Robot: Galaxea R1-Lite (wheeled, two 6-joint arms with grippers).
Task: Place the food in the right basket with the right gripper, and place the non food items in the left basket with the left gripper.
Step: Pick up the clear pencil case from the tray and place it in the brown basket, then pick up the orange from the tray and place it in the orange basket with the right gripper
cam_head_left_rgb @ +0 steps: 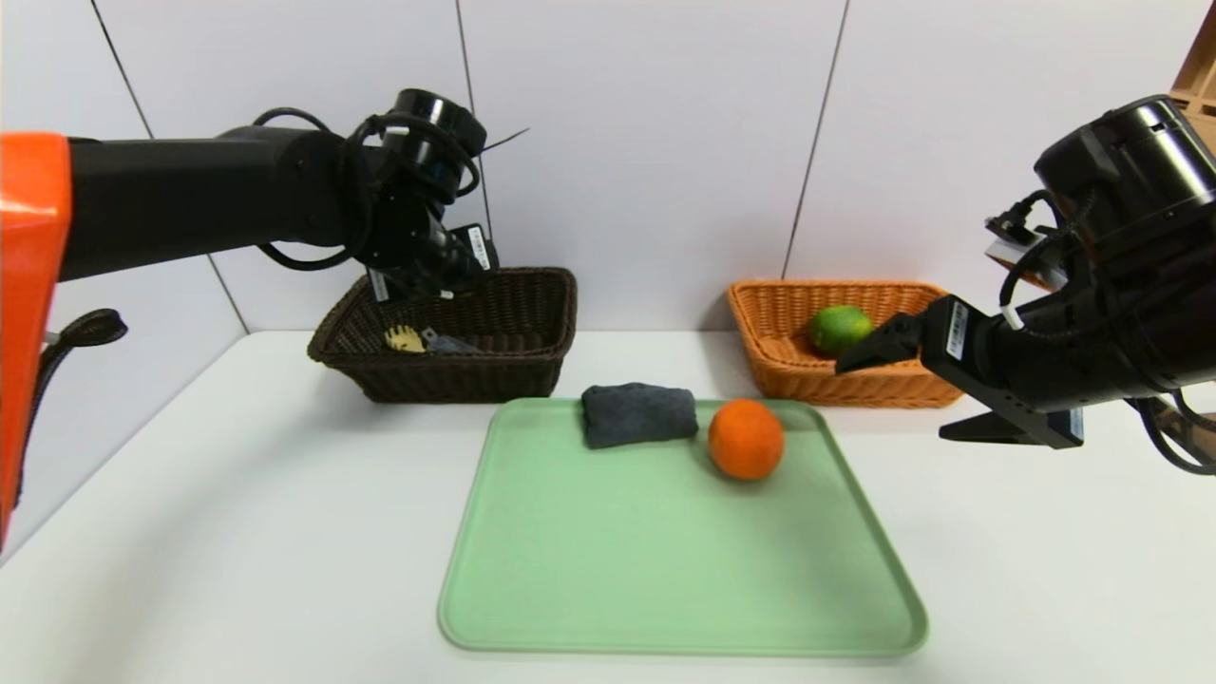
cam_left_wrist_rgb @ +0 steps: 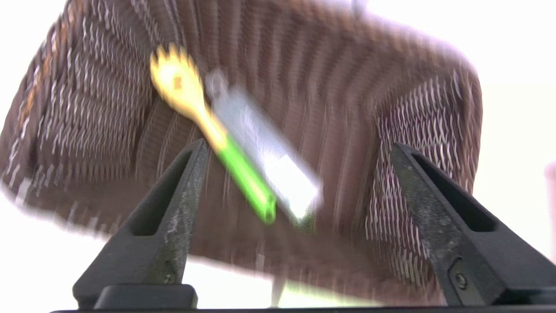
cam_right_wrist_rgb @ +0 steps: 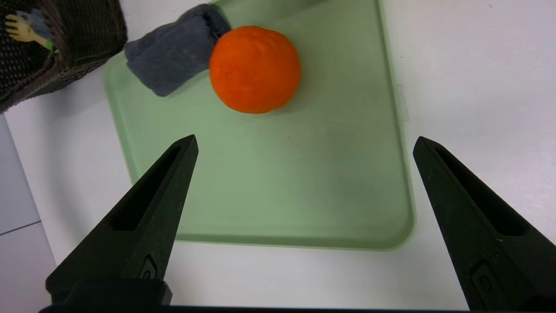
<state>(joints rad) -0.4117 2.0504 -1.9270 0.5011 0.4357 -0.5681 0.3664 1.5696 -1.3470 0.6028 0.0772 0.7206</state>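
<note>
A dark brown wicker basket (cam_head_left_rgb: 456, 380) stands at the back left of a white table (cam_head_left_rgb: 237, 532), and an orange-tan wicker basket (cam_head_left_rgb: 855, 388) stands at the back right. Between them and nearer the viewer lies a pale green tray (cam_head_left_rgb: 665, 570).

The left gripper (cam_left_wrist_rgb: 299, 150) is over the dark basket, its two black fingers spread wide with nothing between them. Inside that basket lie a yellow fork-spoon (cam_left_wrist_rgb: 178, 82) with a green handle and, alongside it, a flat grey case (cam_left_wrist_rgb: 265, 143). The fork-spoon's yellow tines show in the head view too.

A folded dark grey towel (cam_head_left_rgb: 638, 415) lies at the tray's far edge. Just to its right, on the tray's far right part, sits a round, bright orange fruit (cam_head_left_rgb: 747, 439).

A green citrus fruit (cam_head_left_rgb: 840, 330) with a yellowish patch rests in the orange-tan basket. The right gripper (cam_head_left_rgb: 888, 394) hangs at that basket's near right side, above the table, partly in front of the basket. Its fingers are wide apart and it holds nothing.
</note>
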